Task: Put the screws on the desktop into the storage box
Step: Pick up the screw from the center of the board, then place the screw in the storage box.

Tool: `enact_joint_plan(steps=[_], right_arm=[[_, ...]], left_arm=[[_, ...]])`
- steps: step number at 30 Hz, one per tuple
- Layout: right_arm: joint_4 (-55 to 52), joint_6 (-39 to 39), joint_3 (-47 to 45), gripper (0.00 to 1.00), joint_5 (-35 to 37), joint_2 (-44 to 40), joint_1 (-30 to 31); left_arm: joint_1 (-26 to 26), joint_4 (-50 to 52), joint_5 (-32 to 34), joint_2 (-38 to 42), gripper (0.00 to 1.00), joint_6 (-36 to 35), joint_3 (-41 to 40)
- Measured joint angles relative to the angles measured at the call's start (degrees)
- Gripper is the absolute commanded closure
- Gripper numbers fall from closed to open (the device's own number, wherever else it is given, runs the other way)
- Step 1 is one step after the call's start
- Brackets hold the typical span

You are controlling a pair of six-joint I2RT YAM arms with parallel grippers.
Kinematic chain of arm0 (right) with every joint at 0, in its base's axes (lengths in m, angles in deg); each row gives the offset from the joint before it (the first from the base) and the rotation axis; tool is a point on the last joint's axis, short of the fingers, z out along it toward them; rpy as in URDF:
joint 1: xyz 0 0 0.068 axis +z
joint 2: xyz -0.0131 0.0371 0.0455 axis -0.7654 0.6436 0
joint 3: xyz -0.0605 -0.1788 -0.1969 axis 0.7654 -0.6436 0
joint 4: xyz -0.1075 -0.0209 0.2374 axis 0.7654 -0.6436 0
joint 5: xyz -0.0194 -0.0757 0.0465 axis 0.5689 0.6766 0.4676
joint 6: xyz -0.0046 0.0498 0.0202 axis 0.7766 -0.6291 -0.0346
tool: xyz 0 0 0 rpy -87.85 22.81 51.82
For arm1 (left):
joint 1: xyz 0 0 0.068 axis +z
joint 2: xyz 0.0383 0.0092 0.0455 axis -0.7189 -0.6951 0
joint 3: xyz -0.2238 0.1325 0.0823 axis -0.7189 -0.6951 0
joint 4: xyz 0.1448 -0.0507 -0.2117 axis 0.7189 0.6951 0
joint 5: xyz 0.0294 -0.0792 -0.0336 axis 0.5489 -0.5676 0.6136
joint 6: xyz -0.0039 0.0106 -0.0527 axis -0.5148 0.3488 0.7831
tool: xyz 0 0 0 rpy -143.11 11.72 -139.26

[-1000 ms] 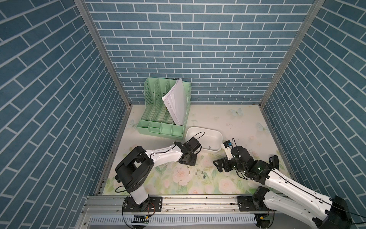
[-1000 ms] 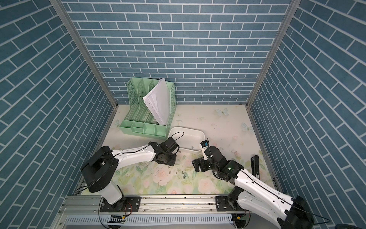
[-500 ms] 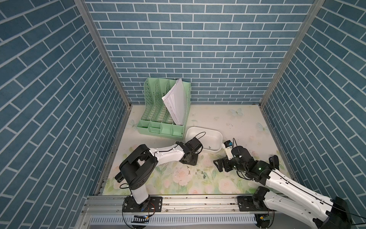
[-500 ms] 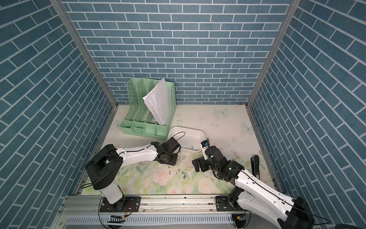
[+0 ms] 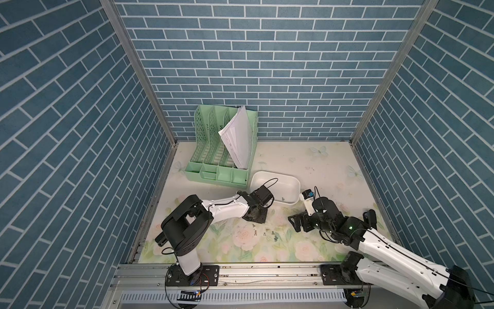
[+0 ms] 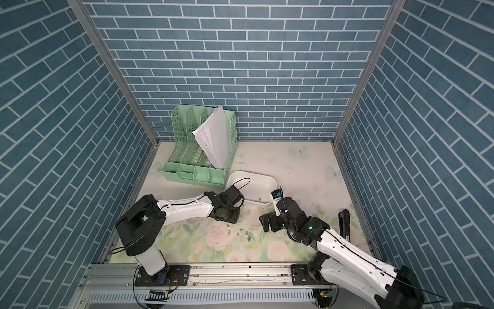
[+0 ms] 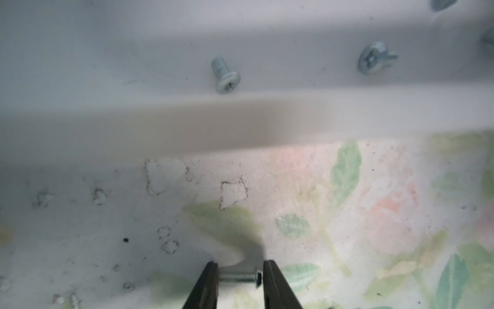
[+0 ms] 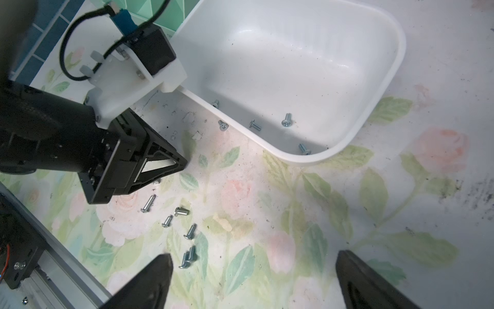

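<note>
Crosswise, a screw (image 7: 238,277) spans the gap between the left jaws.

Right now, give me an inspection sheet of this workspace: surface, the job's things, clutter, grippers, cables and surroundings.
Surface: flowered desktop, scuffed with dark marks.
Job's things: white box holds several screws; loose screws lie on the desktop near it.
Clutter: green file rack with papers behind the box; black stick-like thing near the right arm, unclear what.
Grippers: left gripper pinches a screw low over the desktop beside the box; right gripper open beside the loose screws.
Cables: black cable loops at the left wrist.
Surroundings: blue brick-patterned walls; metal rail at the front.
</note>
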State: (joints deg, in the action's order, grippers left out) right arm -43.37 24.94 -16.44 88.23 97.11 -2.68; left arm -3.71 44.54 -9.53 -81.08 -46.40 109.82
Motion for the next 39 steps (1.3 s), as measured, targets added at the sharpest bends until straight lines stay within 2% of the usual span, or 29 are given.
enact_joint_plan(steps=[16, 32, 39], right_arm=[[-0.04, -0.98, -0.02, 0.0, 1.33, -0.2, 0.0], [-0.7, -2.54, -0.02, 0.0, 5.07, -3.43, -0.02], [-1.05, -2.97, -0.02, 0.0, 5.86, -3.82, -0.02]], left_arm=[[-0.2, 1.25, -0.76, 0.02, 0.73, -0.28, 1.05], [0.85, 5.55, -1.6, -0.11, 0.74, -3.96, 14.38], [2.75, 5.55, -1.9, -3.89, 0.73, -6.27, 21.86]])
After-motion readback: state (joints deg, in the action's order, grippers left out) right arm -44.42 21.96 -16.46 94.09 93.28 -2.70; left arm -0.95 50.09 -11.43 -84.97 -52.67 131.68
